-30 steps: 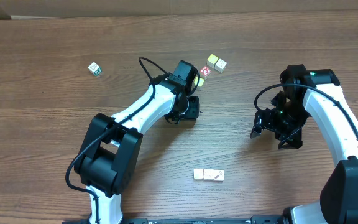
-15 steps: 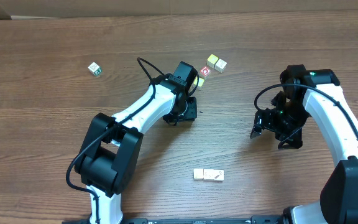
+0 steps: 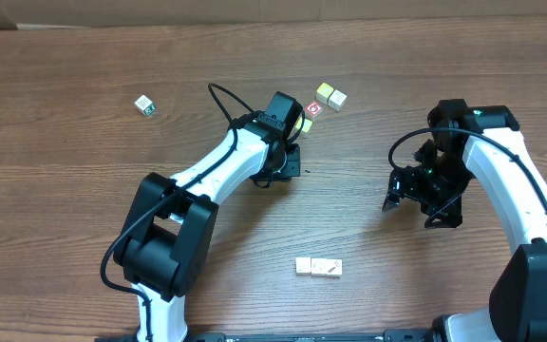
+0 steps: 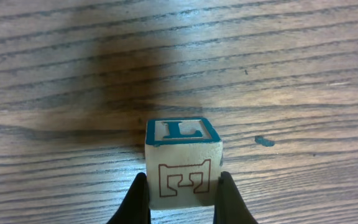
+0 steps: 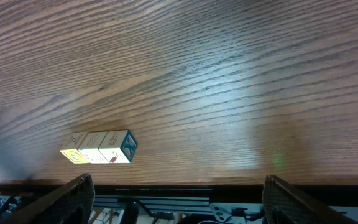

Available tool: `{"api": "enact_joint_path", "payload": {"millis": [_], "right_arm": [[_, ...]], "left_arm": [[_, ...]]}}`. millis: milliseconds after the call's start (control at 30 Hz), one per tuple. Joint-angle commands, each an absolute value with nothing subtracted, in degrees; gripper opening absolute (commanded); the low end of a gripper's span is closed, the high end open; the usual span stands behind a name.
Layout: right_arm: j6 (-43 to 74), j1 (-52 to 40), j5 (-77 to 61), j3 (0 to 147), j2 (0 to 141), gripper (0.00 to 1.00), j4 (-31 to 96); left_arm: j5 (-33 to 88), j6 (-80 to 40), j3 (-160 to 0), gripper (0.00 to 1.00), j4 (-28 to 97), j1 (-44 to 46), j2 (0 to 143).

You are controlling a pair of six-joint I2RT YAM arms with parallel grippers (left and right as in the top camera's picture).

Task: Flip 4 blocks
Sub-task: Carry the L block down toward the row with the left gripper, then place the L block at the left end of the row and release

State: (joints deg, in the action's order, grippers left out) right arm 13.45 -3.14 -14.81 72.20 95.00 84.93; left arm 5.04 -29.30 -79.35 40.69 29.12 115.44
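In the left wrist view a pale-wood block (image 4: 182,152) with a blue L on top and a brown outline print on its near face sits on the table. My left gripper (image 4: 184,179) is shut on it, one black finger on each side. From overhead the left gripper (image 3: 288,163) hides that block. A short row of blocks (image 3: 318,268) lies near the front edge and also shows in the right wrist view (image 5: 99,147). Two cream blocks (image 3: 330,95) lie at the back. My right gripper (image 3: 414,201) hangs open over bare wood, holding nothing.
A cube with a red-and-white ring face (image 3: 312,110) and a yellowish cube (image 3: 305,124) lie just beyond the left gripper. A green-marked cube (image 3: 143,104) sits alone at the far left. The table's front edge (image 5: 179,184) runs close under the right gripper.
The left gripper has closed onto the block and shifted slightly away from the front edge. The right arm has not moved.
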Motion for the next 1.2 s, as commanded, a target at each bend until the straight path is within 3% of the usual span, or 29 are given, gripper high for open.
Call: {"api": "enact_joint_path", "payload": {"millis": [0, 467, 633, 967, 1167], "right_arm": [[13.3, -3.2, -15.1, 72.7, 95.0, 0.87, 84.8], [13.3, -3.2, -15.1, 72.7, 95.0, 0.87, 84.8], [13.2, -3.2, -15.1, 72.7, 95.0, 0.87, 84.8], [13.0, -3.2, -15.1, 72.7, 95.0, 0.87, 84.1], [13.0, -3.2, -15.1, 72.7, 95.0, 0.87, 84.2]], "left_arm": [[4.1, -26.7, -80.3, 0.04, 41.0, 28.8, 116.6], [3.7, -24.4, -80.2, 0.05, 58.0, 29.0, 106.1], [2.4, -28.9, -71.0, 0.04, 59.0, 31.1, 96.9], [7.5, -47.1, -42.7, 0.04, 47.0, 44.5, 74.3], [7.5, -59.2, -34.1, 0.04, 37.3, 52.3, 71.4]]}}
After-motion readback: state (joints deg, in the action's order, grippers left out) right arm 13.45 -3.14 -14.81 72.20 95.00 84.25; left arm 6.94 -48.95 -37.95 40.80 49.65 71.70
